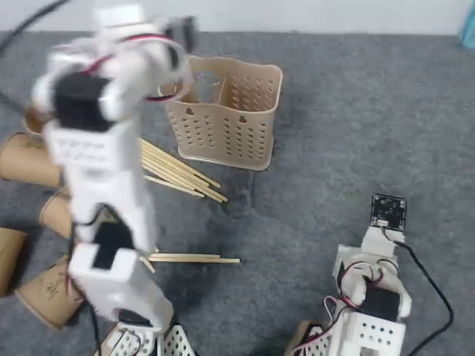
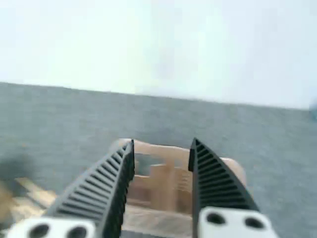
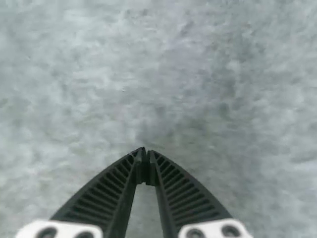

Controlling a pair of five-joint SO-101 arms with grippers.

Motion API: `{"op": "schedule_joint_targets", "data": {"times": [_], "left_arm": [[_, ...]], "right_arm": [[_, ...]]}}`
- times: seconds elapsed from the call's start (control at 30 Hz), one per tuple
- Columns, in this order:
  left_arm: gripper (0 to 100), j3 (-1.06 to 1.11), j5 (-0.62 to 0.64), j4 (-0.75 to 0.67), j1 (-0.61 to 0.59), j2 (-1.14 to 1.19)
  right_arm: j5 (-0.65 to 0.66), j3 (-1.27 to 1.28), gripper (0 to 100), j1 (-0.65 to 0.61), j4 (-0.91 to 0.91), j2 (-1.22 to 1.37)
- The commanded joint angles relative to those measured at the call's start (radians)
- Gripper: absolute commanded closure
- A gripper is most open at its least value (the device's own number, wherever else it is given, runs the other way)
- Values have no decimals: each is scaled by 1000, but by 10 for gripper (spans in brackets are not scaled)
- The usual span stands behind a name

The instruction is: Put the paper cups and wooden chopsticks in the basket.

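The beige perforated basket (image 1: 226, 111) stands at the back middle of the grey carpet. My left arm (image 1: 96, 148) rises high beside it, near its left rim. In the left wrist view my left gripper (image 2: 163, 146) is open with nothing between its fingers, and the basket (image 2: 163, 183) shows beyond the gap. Wooden chopsticks (image 1: 182, 174) lie in a bundle left of the basket, and a few more chopsticks (image 1: 193, 258) lie nearer the front. Several paper cups (image 1: 26, 159) lie on their sides at the left. My right gripper (image 3: 145, 151) is shut and empty over bare carpet.
My right arm (image 1: 371, 297) sits folded at the front right. A brown object (image 1: 300, 337) lies by its base. Open carpet (image 1: 334, 148) stretches to the right of the basket. A pale wall (image 2: 158, 44) stands behind the table.
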Motion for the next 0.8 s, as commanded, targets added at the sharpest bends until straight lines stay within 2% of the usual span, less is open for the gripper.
{"op": "schedule_joint_targets", "data": {"times": [0.0, 0.07, 0.13, 0.33, 0.4, 0.53, 0.77], "left_arm": [[834, 131, -83, 35, -130, -212], [834, 265, -126, 34, -206, -324], [834, 414, -170, 32, -296, -439], [834, 877, -296, -12, -554, -701], [834, 1033, -310, -66, -634, -755], [836, 1337, -308, -230, -758, -847], [836, 1794, -308, -551, -899, -1016]], "right_arm": [[233, -68, 992, 54, 12, -13], [396, -77, 992, 61, 10, -13], [476, -100, 992, 44, 5, -13], [367, -316, 991, 36, -22, -12], [330, -388, 946, 28, -25, -2], [229, -485, 853, 21, -19, -1], [242, -611, 905, 19, -36, 13]]}}
